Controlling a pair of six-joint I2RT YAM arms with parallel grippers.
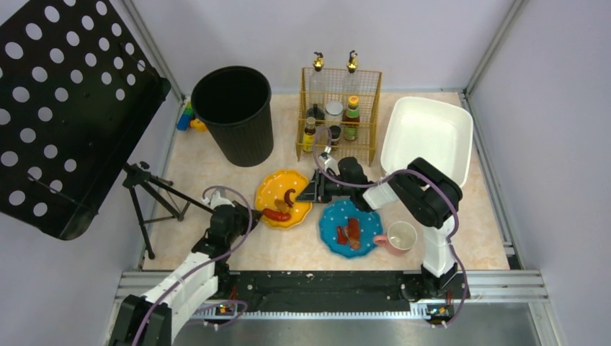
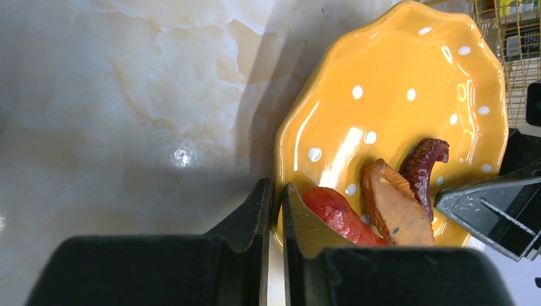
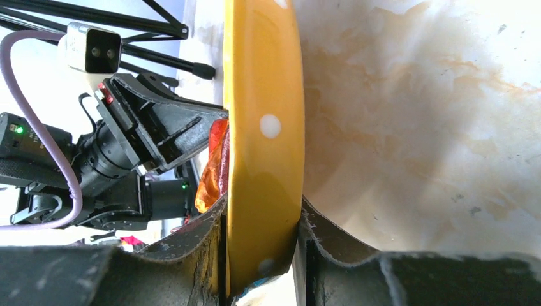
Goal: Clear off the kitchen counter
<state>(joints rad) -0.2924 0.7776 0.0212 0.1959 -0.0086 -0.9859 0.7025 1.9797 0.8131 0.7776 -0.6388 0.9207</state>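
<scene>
**At the near rim: two grippers share one loaded plate**

Closest to the arm bases, the left gripper (image 2: 274,191) is pinched tight on the near-left rim of the yellow plate (image 2: 383,95), its jaws almost meeting around the thin edge. Just beyond its fingertips lie a red sausage (image 2: 338,217), a brown piece (image 2: 392,207) and a dark curved piece (image 2: 424,162), all loose. At the opposite, farther rim the right gripper (image 3: 261,210) is clamped on the same plate, one jaw above the rim and one below. Whether the plate has left the kitchen counter (image 1: 216,166) cannot be told.

To the right, near the front of the counter, wait a blue plate (image 1: 331,234) with food and a pink mug (image 1: 400,238). Farther back stand a black bin (image 1: 234,115), a wire rack (image 1: 339,115) of bottles and a white tub (image 1: 429,137).

The step looks like a two-handed carry, probably to the bin. Both arms should rise together and match pace, so neither rim is pulled or twisted from its jaws. Hold the plate level until it is over the bin; then tip it over one side so the scraps slide off.

The bottles in the rack carry labels, but they are too small and blurred to read. No other writing shows.
</scene>
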